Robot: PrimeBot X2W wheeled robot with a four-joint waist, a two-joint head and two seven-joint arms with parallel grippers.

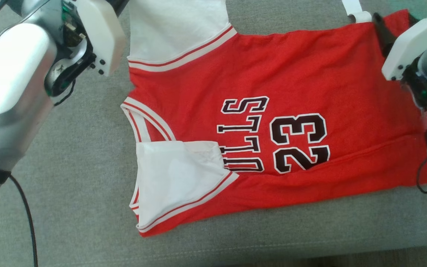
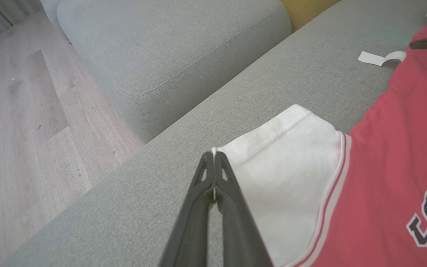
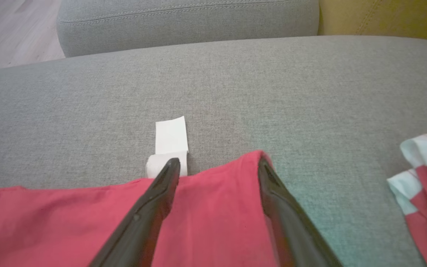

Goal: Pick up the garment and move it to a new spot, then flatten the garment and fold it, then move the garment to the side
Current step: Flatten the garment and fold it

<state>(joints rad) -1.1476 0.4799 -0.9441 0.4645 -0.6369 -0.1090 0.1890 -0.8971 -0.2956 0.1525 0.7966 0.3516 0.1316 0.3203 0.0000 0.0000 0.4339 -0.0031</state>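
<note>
My left jaws are closed tight, with the fingertips [image 2: 209,163] pressed together on the hem corner of the far white sleeve [image 2: 284,167], a sliver of white cloth showing between them. I hold that corner because it is the far left end of the garment [image 1: 291,74], the edge I judge must come over next. My right jaws stand wide, one finger to each side of a bump of red hem at the far right corner, with nothing pinched between them; I cannot tell whether the tips touch the cloth or hang just above it. A white label [image 3: 171,135] lies on the sofa just past the left fingertip, so that jaw should bite red cloth only and leave the label out. The garment lies spread on the grey sofa [image 1: 80,185], neck to the left and hem to the right, its number upward. The near sleeve [image 1: 176,174] is turned in over the body, and a long crease runs along the near side, so I take the near half as folded and the far half as pending. Off to the right a second red-and-white cloth [image 3: 424,167] lies apart from it. Beyond the sofa are another grey cushion [image 2: 169,44] and a wood floor [image 2: 20,111].
</note>
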